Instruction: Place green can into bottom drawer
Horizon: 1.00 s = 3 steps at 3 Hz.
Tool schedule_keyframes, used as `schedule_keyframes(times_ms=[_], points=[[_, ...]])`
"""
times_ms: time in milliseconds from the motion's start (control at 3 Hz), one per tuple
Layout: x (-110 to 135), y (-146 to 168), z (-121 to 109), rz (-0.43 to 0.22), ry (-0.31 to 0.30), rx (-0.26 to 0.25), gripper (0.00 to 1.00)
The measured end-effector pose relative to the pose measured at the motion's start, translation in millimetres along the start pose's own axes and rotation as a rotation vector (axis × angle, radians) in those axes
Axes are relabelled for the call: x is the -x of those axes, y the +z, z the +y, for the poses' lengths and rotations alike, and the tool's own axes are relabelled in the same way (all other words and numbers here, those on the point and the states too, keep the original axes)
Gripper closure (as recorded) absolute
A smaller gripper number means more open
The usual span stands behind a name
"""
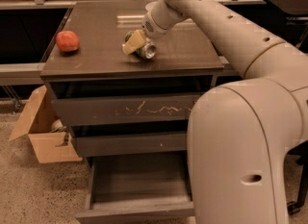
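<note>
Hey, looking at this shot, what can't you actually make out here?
1. Green can: camera view, mostly covered by the gripper over the cabinet top; its pattern is unreadable.
2. Bottom drawer: camera view, right side hidden behind the robot's body.
3. Cardboard box: camera view, contents too dark, partly behind the cabinet.

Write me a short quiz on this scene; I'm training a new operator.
1. True or false: the bottom drawer is open.
2. Where is the can? A) in a drawer B) on the cabinet top, at the gripper C) on the floor
3. What lies near the top's left edge?

Key: 1 true. 2 B. 3 the red fruit.
</note>
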<state>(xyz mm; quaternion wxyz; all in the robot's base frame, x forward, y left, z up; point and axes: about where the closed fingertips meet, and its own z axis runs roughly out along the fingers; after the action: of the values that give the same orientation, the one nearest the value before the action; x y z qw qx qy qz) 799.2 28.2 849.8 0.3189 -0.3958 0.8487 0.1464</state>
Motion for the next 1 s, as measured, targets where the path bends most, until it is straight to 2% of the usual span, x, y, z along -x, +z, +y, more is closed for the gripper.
schedule_keyframes(times_ms=[333,667,1000], points=[[0,5,1,0.027,-0.001,-0.014,0.55],[3,8,4,0.05,-0.031,-0.037,0.79],[22,-16,14,-0.051,-0.082,0.03,0.99]])
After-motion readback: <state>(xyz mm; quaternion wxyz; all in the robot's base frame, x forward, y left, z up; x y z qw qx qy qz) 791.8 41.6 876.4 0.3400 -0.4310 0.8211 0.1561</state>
